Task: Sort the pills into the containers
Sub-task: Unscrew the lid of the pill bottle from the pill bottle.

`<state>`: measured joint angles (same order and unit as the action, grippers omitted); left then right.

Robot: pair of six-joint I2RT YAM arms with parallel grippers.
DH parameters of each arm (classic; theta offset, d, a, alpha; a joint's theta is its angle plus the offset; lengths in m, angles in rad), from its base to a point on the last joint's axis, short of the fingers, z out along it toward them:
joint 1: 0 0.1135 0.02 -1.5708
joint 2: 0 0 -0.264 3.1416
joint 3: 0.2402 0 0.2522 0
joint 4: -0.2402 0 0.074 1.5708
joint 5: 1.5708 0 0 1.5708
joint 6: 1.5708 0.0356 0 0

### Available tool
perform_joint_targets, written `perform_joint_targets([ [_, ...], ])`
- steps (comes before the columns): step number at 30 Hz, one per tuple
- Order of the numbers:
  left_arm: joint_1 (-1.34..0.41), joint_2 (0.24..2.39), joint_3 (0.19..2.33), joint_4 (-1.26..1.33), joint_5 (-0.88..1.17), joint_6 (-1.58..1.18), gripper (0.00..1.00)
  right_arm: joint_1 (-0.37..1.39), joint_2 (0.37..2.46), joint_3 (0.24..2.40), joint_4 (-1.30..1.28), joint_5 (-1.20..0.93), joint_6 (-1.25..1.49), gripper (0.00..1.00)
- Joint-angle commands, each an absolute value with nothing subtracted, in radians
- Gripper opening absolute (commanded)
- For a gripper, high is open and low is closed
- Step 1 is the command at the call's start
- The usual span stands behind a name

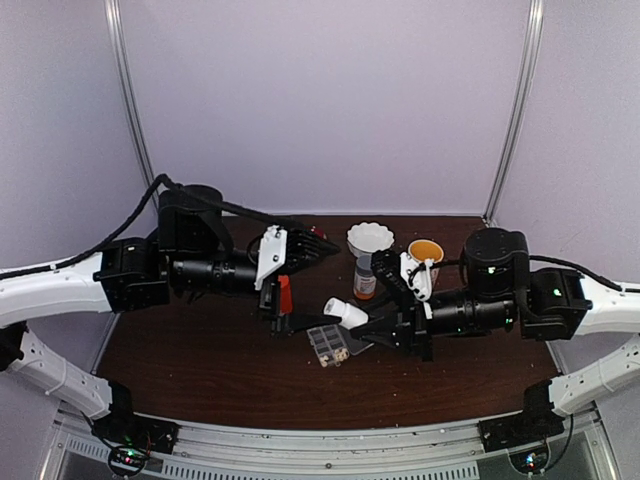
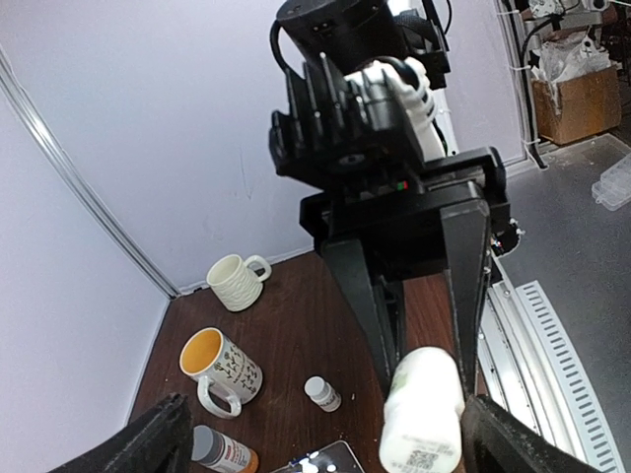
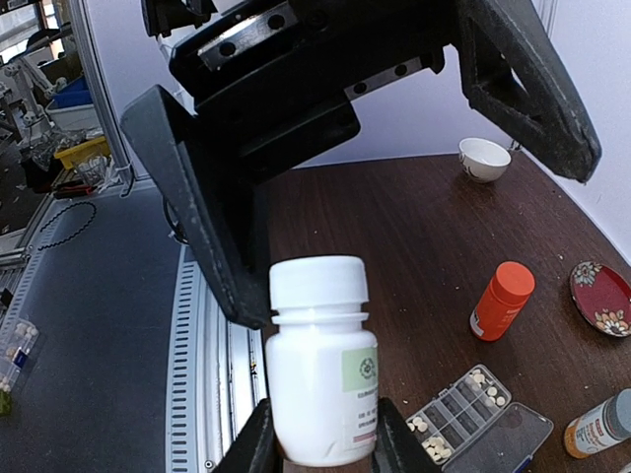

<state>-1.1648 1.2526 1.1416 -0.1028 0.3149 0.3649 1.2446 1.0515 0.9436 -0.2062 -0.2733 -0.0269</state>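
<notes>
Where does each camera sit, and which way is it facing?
Top external: above, behind the bases, looking down on the table; both arms show.
Left wrist: on the left arm, faces the right arm; open left tool frames the bottom.
Right wrist: on the right arm, faces the left arm; right tool grips the white bottle.
Shared: white bottle in all three; grey-capped bottle in both wrist views.

White capped bottle (image 3: 320,374) close before me, orange-red bottle (image 3: 501,301) upright on my dark wooden table (image 3: 394,227), red patterned dish (image 3: 601,298) beside it, white bowl (image 3: 484,158) farther off, grey-capped orange-labelled bottle (image 3: 599,426), ribbed cream mug (image 2: 235,282), orange-lined mug (image 2: 219,367), small white bottle (image 2: 321,392) near it
</notes>
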Motion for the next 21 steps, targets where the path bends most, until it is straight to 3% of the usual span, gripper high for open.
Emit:
perform_joint_targets([
  [1,-1.162,1.269,1.206,-0.038,0.27,0.286,0.98,1.241,1.059,0.974,-0.209,-0.283,-0.023,0.01],
  [13,-1.162,1.276,1.29,-0.083,0.157,0.139,0.98,1.241,1.073,0.972,-0.203,-0.272,-0.025,0.01],
  [21,-1.162,1.198,1.181,-0.143,0.522,0.317,0.98,1.242,1.046,0.959,-0.194,-0.272,-0.021,0.01],
])
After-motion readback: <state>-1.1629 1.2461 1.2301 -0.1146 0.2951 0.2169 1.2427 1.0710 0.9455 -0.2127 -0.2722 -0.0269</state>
